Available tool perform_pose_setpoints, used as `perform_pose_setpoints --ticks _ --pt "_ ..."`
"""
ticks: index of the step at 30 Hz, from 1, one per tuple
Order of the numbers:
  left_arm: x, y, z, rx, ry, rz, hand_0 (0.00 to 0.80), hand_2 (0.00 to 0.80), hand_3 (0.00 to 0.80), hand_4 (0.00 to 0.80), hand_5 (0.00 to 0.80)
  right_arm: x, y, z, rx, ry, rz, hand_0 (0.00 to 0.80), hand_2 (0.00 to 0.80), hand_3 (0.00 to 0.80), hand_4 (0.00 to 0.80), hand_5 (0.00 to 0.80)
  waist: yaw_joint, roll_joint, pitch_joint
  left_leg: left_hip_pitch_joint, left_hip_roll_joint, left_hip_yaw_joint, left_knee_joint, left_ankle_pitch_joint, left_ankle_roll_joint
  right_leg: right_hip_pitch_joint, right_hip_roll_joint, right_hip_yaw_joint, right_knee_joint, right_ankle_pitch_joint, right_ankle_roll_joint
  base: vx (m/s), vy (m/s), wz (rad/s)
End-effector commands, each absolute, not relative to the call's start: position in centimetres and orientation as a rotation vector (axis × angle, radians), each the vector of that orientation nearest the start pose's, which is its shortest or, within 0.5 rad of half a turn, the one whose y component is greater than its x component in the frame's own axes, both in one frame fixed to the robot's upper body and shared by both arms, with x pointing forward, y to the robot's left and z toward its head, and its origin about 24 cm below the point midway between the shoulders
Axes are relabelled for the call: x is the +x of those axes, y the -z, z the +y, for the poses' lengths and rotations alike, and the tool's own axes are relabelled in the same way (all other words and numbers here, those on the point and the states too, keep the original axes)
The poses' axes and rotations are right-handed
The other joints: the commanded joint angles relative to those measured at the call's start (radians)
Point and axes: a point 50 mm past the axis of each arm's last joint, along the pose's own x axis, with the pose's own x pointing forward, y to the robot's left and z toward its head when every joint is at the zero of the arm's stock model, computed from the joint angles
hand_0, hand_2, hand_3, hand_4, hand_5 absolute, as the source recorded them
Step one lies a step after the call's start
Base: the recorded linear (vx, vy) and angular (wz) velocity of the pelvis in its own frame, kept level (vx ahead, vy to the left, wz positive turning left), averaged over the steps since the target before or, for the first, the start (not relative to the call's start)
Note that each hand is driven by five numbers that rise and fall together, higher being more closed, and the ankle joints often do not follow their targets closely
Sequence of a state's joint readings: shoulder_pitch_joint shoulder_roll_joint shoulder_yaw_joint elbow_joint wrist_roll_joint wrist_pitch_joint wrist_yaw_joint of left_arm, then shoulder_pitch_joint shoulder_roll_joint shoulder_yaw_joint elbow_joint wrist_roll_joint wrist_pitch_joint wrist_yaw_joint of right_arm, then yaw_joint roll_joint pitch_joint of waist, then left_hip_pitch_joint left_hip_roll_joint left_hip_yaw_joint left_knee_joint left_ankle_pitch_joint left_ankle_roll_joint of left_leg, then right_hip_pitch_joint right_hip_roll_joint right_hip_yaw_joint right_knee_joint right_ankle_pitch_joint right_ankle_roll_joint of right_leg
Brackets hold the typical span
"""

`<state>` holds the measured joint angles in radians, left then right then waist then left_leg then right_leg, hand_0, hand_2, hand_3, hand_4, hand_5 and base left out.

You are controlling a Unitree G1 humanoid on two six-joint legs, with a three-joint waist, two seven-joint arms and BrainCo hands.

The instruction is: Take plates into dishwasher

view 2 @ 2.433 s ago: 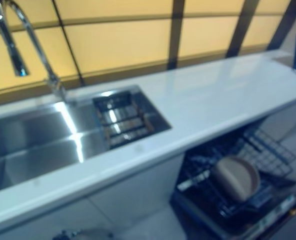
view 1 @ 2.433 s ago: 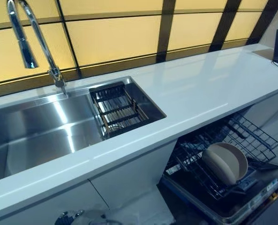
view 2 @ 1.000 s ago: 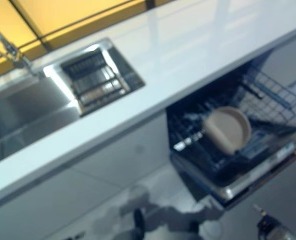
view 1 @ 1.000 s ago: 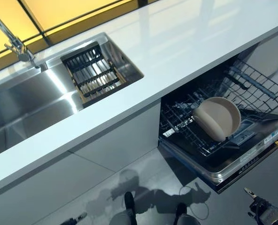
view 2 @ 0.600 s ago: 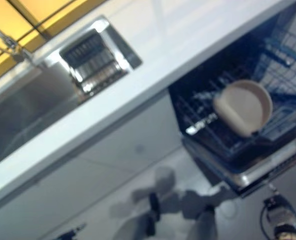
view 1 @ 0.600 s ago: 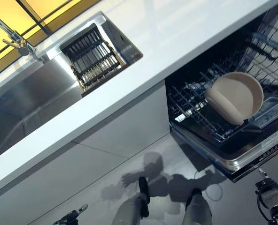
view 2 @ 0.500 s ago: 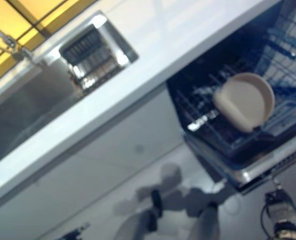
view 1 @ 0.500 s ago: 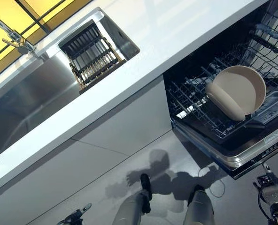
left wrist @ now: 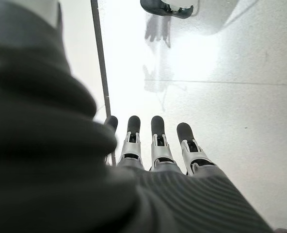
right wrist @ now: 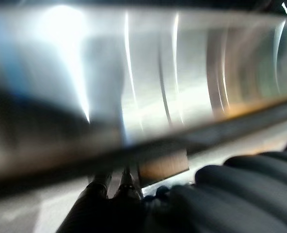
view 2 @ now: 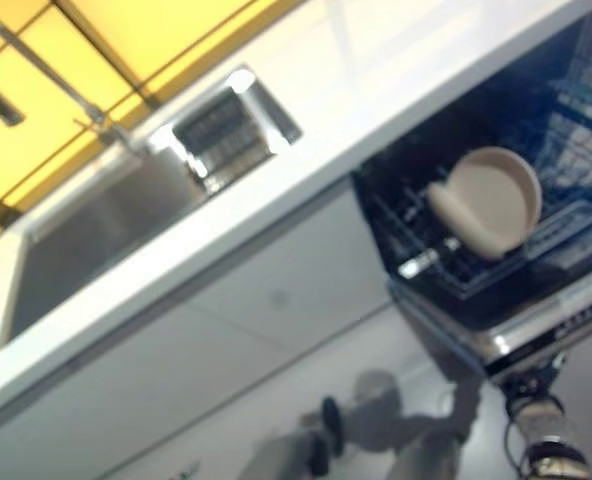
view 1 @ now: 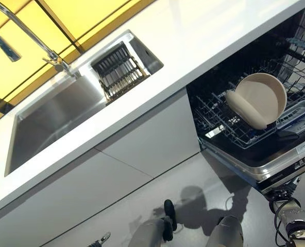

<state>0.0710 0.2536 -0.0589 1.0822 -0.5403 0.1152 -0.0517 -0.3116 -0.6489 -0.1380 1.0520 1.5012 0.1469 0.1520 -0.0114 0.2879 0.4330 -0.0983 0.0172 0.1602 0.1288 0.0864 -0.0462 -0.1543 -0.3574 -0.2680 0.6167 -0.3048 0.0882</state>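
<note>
Beige plates (view 1: 258, 100) racked above right hand (view 1: 286, 206)

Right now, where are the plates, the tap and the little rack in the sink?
plates (view 1: 260, 98), left eye view, concave face of the rear plate.
tap (view 1: 23, 28), left eye view, curved neck.
sink rack (view 1: 119, 71), left eye view, middle bars.

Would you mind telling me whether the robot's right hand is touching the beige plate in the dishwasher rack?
Apart. The left eye view shows the right hand below the open dishwasher door, with the beige plate standing up in the dishwasher rack, well clear of it.
</note>
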Motion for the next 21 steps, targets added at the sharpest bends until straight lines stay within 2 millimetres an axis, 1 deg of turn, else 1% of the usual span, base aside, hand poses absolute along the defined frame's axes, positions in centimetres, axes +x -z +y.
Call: perform_pose_setpoints --ticks 1,3,5,9,11,13,15,16,18,21 --pt "8.0 15.5 24.8 -0.207 -0.309 1.212 0.0 0.0 0.0 0.0 0.0 35.1 -16.7 -32.3 0.976 -0.078 -0.308 0.0 0.0 0.0 0.0 0.0 0.093 -0.042 -0.122 0.039 0.004 -0.036 0.217 -0.211 0.021 0.098 0.043 -0.069 -0.083 -0.02 -0.124 0.139 0.055 0.04" --pt "7.1 15.7 24.8 -0.197 -0.312 1.239 0.0 0.0 0.0 0.0 0.0 35.3 -17.7 -32.4 0.96 -0.089 -0.317 0.0 0.0 0.0 0.0 0.0 0.1 -0.043 -0.142 0.066 0.003 -0.042 0.204 -0.207 0.019 0.135 0.046 -0.082 -0.103 -0.015 -0.12 0.137 0.058 0.12" --pt "6.1 15.9 24.8 -0.183 -0.31 1.267 0.0 0.0 0.0 0.0 0.0 35.4 -18.2 -32.4 0.95 -0.083 -0.315 0.0 0.0 0.0 0.0 0.0 0.105 -0.05 -0.163 0.092 0.006 -0.044 0.19 -0.205 0.016 0.169 0.051 -0.094 -0.124 -0.009 -0.116 0.133 0.05 0.14" --pt "4.8 16.0 25.1 -0.159 -0.317 1.305 0.0 0.0 0.0 0.0 0.0 35.5 -18.4 -32.2 0.924 -0.076 -0.297 0.0 0.0 0.0 0.0 0.0 0.116 -0.07 -0.194 0.132 0.01 -0.049 0.163 -0.209 0.015 0.219 0.061 -0.112 -0.16 0.002 -0.107 0.1 0.033 0.19" --pt "4.3 16.0 25.5 -0.151 -0.324 1.312 0.0 0.0 0.0 0.0 0.0 35.4 -17.8 -32.2 0.896 -0.05 -0.266 0.0 0.0 0.0 0.0 0.0 0.12 -0.084 -0.206 0.149 0.011 -0.051 0.15 -0.214 0.016 0.238 0.068 -0.117 -0.179 0.01 -0.102 0.081 0.013 0.17" --pt "3.9 16.0 25.6 -0.142 -0.329 1.318 0.0 0.0 0.0 0.0 0.0 35.2 -16.8 -32.5 0.841 -0.005 -0.205 0.0 0.0 0.0 0.0 0.0 0.123 -0.098 -0.217 0.164 0.017 -0.048 0.138 -0.216 0.015 0.258 0.076 -0.125 -0.2 0.019 -0.098 0.08 0.006 0.18" --pt "3.6 16.0 25.9 -0.13 -0.332 1.322 0.0 0.0 0.0 0.0 0.0 34.8 -15.5 -33.3 0.79 0.057 -0.129 0.0 0.0 0.0 0.0 0.0 0.123 -0.11 -0.225 0.177 0.021 -0.046 0.123 -0.213 0.014 0.274 0.084 -0.129 -0.222 0.027 -0.094 0.068 0.005 0.14" --pt "3.5 15.9 26.1 -0.126 -0.337 1.321 0.0 0.0 0.0 0.0 0.0 34.4 -14.6 -33.7 0.748 0.099 -0.074 0.0 0.0 0.0 0.0 0.0 0.124 -0.117 -0.23 0.185 0.024 -0.045 0.111 -0.211 0.011 0.283 0.091 -0.129 -0.239 0.033 -0.09 0.058 -0.009 0.14" --pt "3.7 15.8 26.5 -0.113 -0.347 1.312 0.0 0.0 0.0 0.0 0.0 33.4 -12.0 -35.0 0.602 0.197 0.078 0.0 0.0 0.0 0.0 0.0 0.124 -0.136 -0.235 0.195 0.028 -0.043 0.085 -0.204 0.011 0.295 0.105 -0.13 -0.277 0.049 -0.084 0.028 -0.021 0.22" --pt "4.3 15.5 27.4 -0.096 -0.366 1.287 0.0 0.0 0.0 0.0 0.0 31.3 -8.5 -36.7 0.384 0.29 0.325 0.0 0.0 0.0 0.0 0.0 0.123 -0.165 -0.239 0.199 0.036 -0.04 0.041 -0.186 0.012 0.302 0.127 -0.128 -0.34 0.079 -0.075 -0.017 -0.026 0.15"
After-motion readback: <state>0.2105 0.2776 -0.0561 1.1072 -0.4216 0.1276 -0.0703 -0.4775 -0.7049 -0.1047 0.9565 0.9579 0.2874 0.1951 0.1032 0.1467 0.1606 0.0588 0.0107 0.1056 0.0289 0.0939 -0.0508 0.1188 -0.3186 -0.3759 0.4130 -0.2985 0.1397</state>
